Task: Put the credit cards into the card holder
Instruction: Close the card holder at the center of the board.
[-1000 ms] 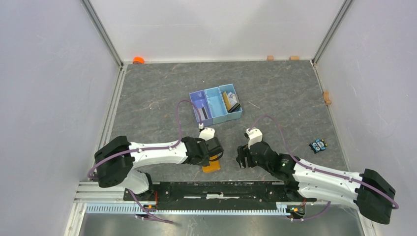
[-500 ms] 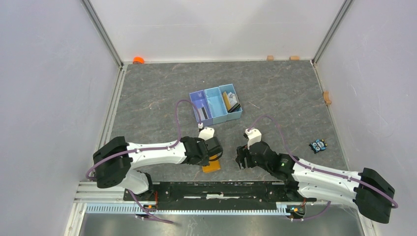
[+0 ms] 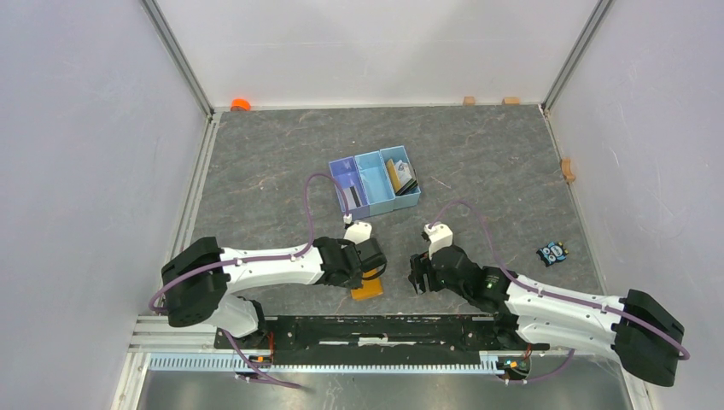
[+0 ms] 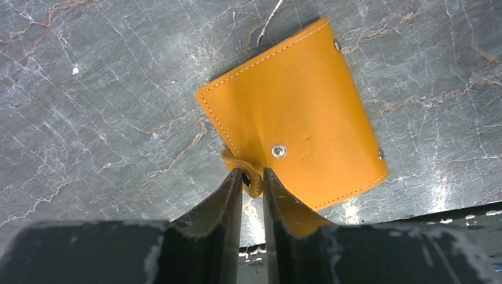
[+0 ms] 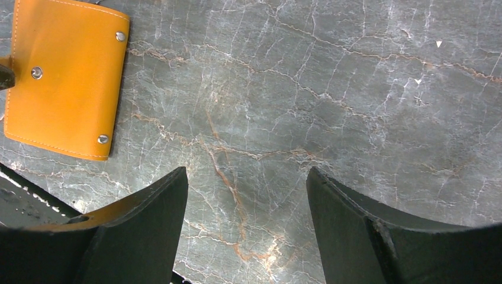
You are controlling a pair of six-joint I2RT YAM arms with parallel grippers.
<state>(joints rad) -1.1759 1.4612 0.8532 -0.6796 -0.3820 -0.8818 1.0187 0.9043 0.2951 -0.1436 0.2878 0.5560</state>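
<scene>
The card holder [image 3: 367, 291], an orange-tan wallet, lies closed on the table near the front edge. It fills the centre of the left wrist view [image 4: 296, 112] and shows at the top left of the right wrist view [image 5: 62, 77]. My left gripper [image 4: 253, 174] is shut on its little clasp tab [image 4: 251, 180], and in the top view it [image 3: 373, 273] hangs over the wallet's far edge. To the wallet's right, my right gripper [image 3: 418, 276] hovers open over bare table [image 5: 245, 177]. The credit cards lie in the blue tray: yellow and black ones [image 3: 401, 177] in its right compartment, another [image 3: 351, 197] in the left.
The blue three-compartment tray [image 3: 374, 181] stands mid-table beyond both grippers. A small black-and-blue gadget [image 3: 553, 253] lies to the right. An orange object [image 3: 241, 104] and small wooden blocks [image 3: 469, 100] [image 3: 567, 169] sit along the walls. The black rail [image 3: 384, 329] runs along the near edge.
My right gripper has not moved. The left gripper and the wallet have stayed in place.
</scene>
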